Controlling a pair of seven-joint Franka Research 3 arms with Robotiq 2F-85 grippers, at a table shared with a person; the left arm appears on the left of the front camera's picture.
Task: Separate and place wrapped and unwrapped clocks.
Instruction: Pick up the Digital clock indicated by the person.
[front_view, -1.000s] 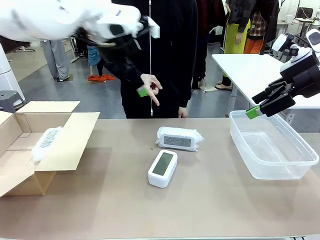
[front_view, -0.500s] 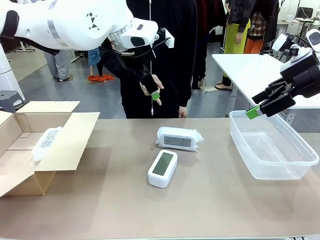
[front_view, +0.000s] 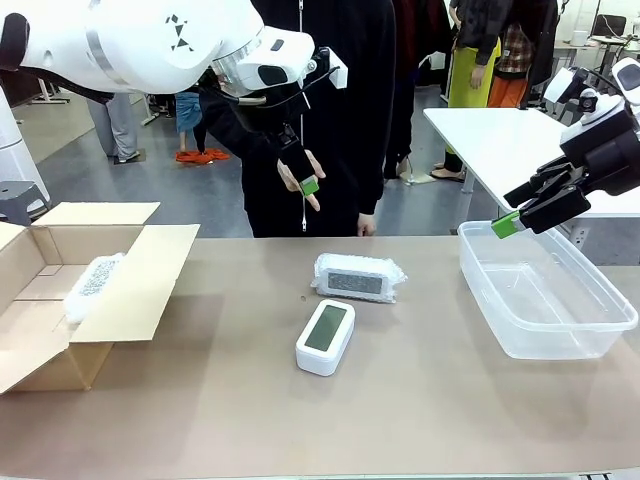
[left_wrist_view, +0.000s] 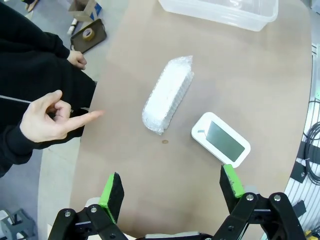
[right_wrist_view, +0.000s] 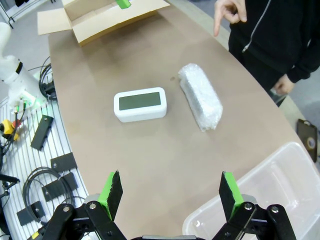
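Note:
A bubble-wrapped clock (front_view: 359, 277) lies mid-table, and a bare white clock (front_view: 325, 337) with a grey screen lies just in front of it. Another wrapped clock (front_view: 93, 285) rests inside the cardboard box (front_view: 140, 290) at the left. My left gripper (front_view: 298, 172) hangs open high over the table's far edge, in front of the person's pointing hand (left_wrist_view: 47, 122). Its wrist view looks down on the wrapped clock (left_wrist_view: 167, 95) and the bare clock (left_wrist_view: 221, 140). My right gripper (front_view: 520, 210) is open and empty above the clear plastic bin (front_view: 600, 300).
The person stands at the far side, the finger aimed down at the table. The open box's flaps spread over the table's left part. In the right wrist view the bin (right_wrist_view: 260, 200) sits below, with the bare clock (right_wrist_view: 140, 104) and wrapped clock (right_wrist_view: 200, 96) beyond.
My left arm has swung from the upper left towards the middle, its gripper now in front of the person's hand. The right arm and the clocks have not moved.

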